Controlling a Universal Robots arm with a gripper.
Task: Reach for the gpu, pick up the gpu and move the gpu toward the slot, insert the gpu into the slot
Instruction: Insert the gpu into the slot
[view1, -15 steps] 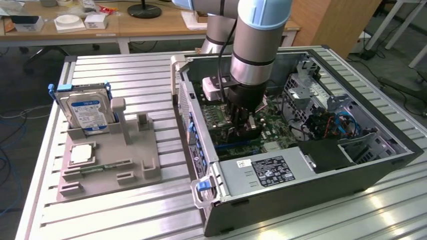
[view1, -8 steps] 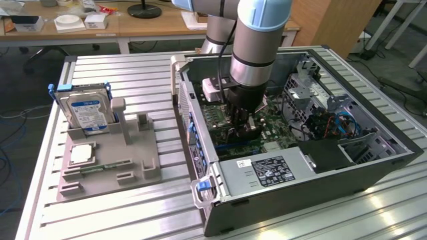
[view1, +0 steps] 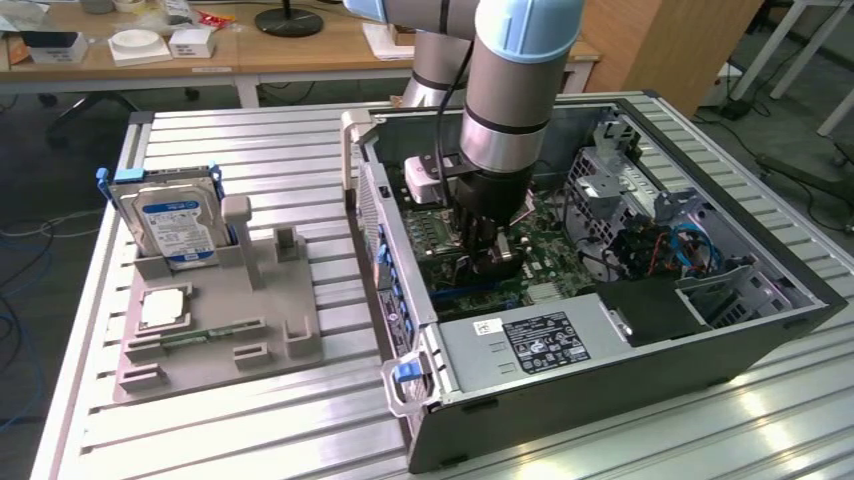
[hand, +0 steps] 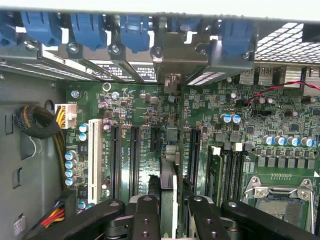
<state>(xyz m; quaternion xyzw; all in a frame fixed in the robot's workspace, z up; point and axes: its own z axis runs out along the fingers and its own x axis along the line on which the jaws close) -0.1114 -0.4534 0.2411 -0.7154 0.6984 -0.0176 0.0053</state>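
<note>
In the wrist view, nearest the camera, the pincer (hand: 170, 212) shows two black fingers (hand: 146, 217) drawn close on either side of one thin card seen edge-on, the gpu (hand: 169, 172). It is gripped between them, standing upright above the motherboard (hand: 280, 145), and its silver end bracket (hand: 172, 55) reaches the case's rear wall among six blue clips (hand: 135, 30). The card stands over the board between long black expansion slots: three to one side of it, one close on the other, plus one white slot (hand: 92, 152). Whether its edge is seated in a slot cannot be told. Beyond these sit one empty processor socket (hand: 277, 192) and a bundle of yellow, red and black wires (hand: 62, 117).

In the exterior view, the one arm (view1: 514, 90) comes straight down into the single open computer case (view1: 641, 310) lying on its side on the ribbed metal worktop (view1: 240, 440), wrist vertical, pincer low over the board. A grey power supply (view1: 534, 350) fills the near corner of the case. To the exterior view's left, well apart from the case, one grey holder tray (view1: 287, 300) carries one hard drive (view1: 174, 225) standing upright with a blue label, one small square silver chip (view1: 163, 308) lying flat, and one slim memory stick (view1: 214, 332) lying along it. Farther back stands a wooden desk (view1: 307, 55) with small boxes.
</note>
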